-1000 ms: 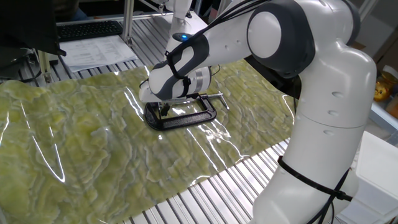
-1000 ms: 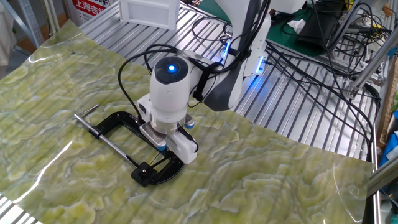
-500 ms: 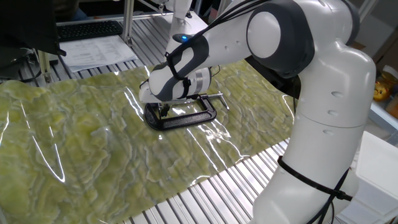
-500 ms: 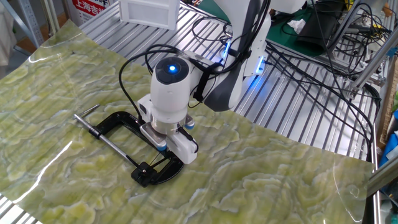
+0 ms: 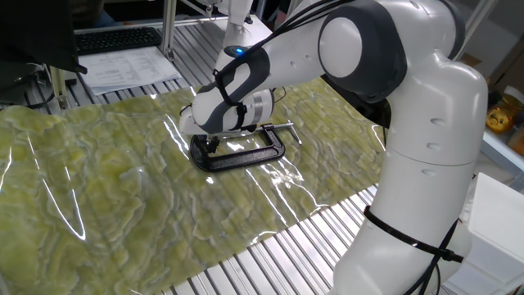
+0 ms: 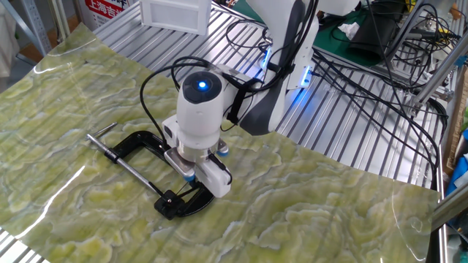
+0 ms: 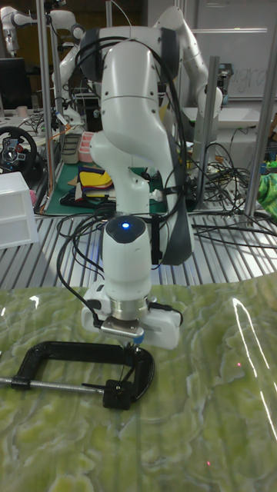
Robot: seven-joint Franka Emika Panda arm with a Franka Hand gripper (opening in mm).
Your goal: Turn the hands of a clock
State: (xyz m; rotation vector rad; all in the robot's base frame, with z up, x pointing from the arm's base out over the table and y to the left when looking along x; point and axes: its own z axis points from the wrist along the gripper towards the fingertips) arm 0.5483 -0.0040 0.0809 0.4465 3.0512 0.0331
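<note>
A black C-clamp [image 5: 246,156] [image 6: 139,140] [image 7: 73,356] lies flat on the green marbled mat. My gripper [image 5: 212,146] [image 6: 192,175] [image 7: 131,350] points straight down into the clamp's jaw end and sits low, at the clamp. The white hand and its flange cover the fingertips, so I cannot tell how wide they stand or whether they hold anything. The clamp's screw rod [image 6: 126,162] runs toward the jaw, with its crossbar handle [image 6: 101,131] pointing away from the gripper.
The green mat [image 5: 98,188] covers a ribbed metal table [image 6: 344,124]. Cables [image 6: 380,80] trail behind the arm's base. A white bin [image 6: 175,14] stands at the back. Papers and a keyboard [image 5: 123,49] lie beyond the mat.
The hand has turned slightly about its vertical axis and the arm has shifted a little. The clamp has stayed in place.
</note>
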